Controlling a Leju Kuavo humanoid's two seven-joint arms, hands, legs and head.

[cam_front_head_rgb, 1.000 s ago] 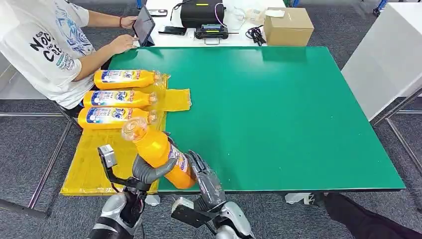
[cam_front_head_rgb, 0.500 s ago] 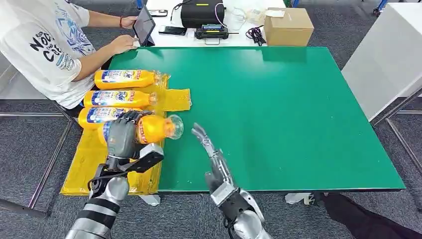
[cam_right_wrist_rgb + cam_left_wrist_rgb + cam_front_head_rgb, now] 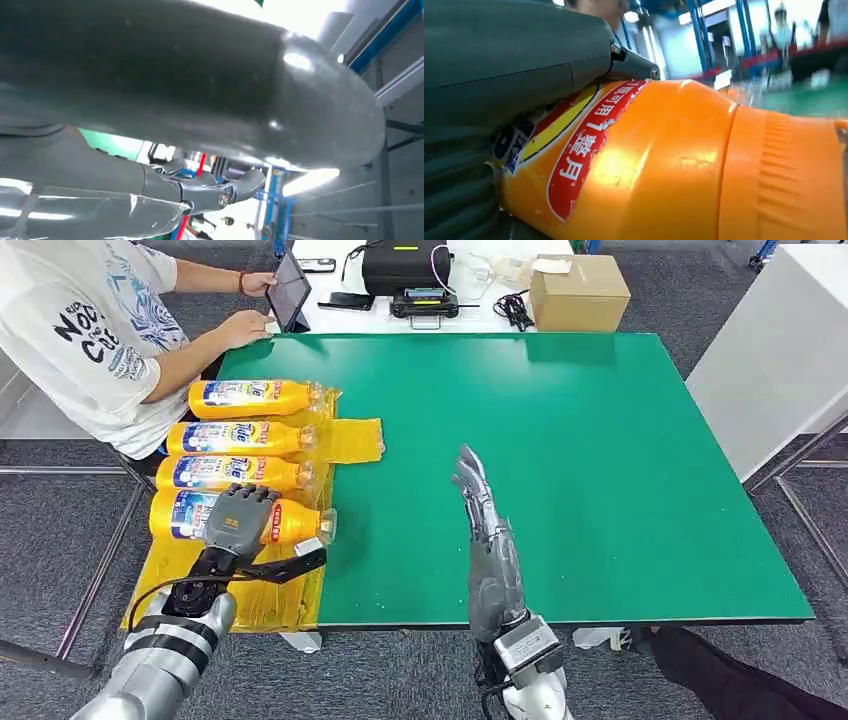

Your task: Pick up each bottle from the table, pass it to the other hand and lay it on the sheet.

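Observation:
Three orange bottles (image 3: 252, 397) lie side by side on the yellow sheet (image 3: 190, 570) at the table's left side. A further orange bottle (image 3: 290, 522) is just nearer than them above the sheet, and my left hand (image 3: 233, 518) grips it from above around its label. The left wrist view has that bottle (image 3: 684, 165) close up under my thumb. My right hand (image 3: 487, 530) is open, fingers stretched out straight, raised over the green table (image 3: 600, 440) with nothing in it.
A person in a white shirt (image 3: 90, 330) sits at the table's far left with a tablet (image 3: 288, 288). Behind the green table stand a black case (image 3: 405, 265) and a cardboard box (image 3: 578, 292). A white cabinet (image 3: 790, 350) is at the right.
My left hand has carried the bottle from upright near the front edge over to the sheet and is lowering it on its side there. My right hand moved up, right and forward.

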